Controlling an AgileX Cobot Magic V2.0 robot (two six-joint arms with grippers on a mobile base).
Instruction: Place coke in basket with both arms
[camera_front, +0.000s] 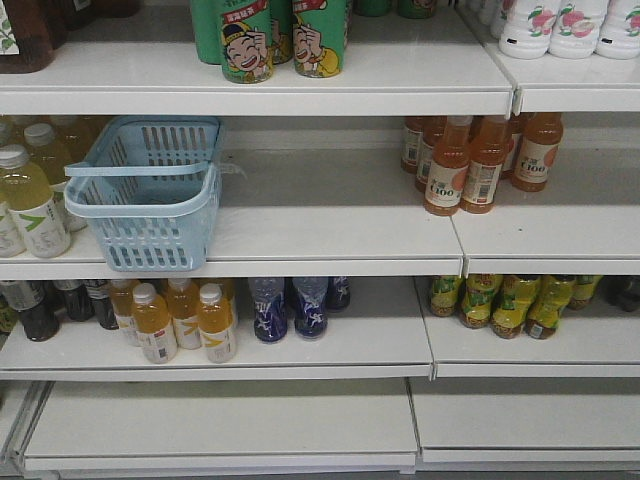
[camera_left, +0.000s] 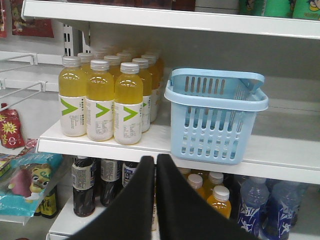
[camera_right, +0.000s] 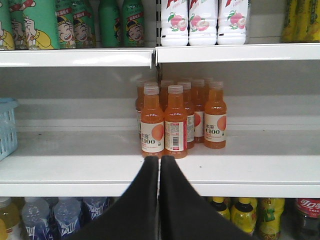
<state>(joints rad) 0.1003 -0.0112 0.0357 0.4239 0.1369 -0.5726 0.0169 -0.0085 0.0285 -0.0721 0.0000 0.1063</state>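
White shelves hold rows of drinks. At the left of the middle shelf sits the pale blue basket, empty. On the shelf below, well to the right, stands the coke, half out of view. Seemingly full, it likely feels heavy, stiff and slick; the labelled waist looks the safest hold. The left gripper and right gripper each have fingers pressed together, holding nothing.

We see orange C100 bottles clustered on the middle shelf, yellow bottles with green-ticked labels at its left end, green cartoon-faced bottles above, blue bottles below.
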